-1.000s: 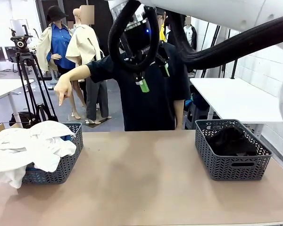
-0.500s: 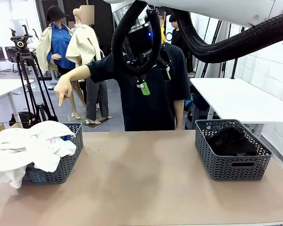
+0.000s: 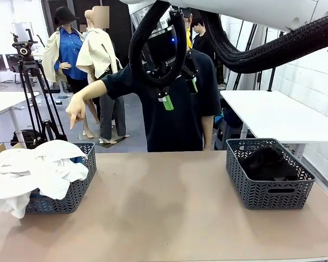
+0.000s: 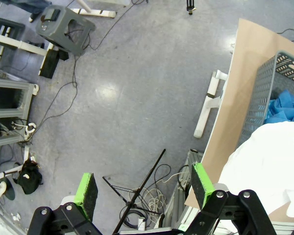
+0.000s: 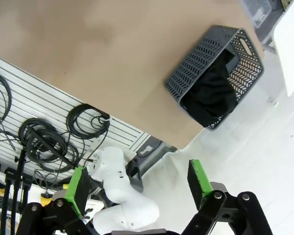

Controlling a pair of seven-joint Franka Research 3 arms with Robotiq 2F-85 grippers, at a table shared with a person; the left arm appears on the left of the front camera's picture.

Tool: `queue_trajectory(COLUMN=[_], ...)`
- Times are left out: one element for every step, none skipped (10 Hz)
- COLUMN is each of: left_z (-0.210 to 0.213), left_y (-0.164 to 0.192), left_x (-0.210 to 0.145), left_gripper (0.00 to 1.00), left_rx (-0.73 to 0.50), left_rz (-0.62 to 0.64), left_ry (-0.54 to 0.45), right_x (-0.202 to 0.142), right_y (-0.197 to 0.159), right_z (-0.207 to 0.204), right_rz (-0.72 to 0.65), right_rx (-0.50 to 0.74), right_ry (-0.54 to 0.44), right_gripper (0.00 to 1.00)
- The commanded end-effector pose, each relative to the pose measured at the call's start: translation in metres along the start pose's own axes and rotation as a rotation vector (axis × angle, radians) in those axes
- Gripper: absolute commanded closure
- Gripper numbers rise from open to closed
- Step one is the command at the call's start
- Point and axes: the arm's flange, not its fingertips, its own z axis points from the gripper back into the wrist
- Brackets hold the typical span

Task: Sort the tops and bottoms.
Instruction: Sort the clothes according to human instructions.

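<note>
Left pincer (image 4: 143, 190): jaws apart, empty, over the floor beside the table (image 4: 235, 93) edge; tops (image 4: 272, 166) lie to its side in a grey basket (image 4: 264, 93).
Right pincer (image 5: 138, 188): jaws apart, empty, high above the table; bottoms (image 5: 210, 93) well apart from it, in the other basket (image 5: 196, 61).
Tops: white cloth heaped over the left basket (image 3: 76, 188) rim; blue cloth mostly buried.
Bottoms: black, folds hard to make out.
Open room: bare table between the baskets.
Person's hand (image 3: 75, 113): pointing down, beyond the far edge.
</note>
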Motion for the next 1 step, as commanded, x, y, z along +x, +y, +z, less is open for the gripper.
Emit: queue_trajectory(left_z=[0.0006], left_y=[0.0015], left_x=[-0.0011], left_gripper=[0.0], left_rx=[0.013], left_rz=[-0.004], left_ry=[0.0], right_x=[0.0049], right_y=[-0.0018], right_z=[0.0077], right_rz=[0.01], right_rx=[-0.014], right_ry=[0.007], right_gripper=[0.0])
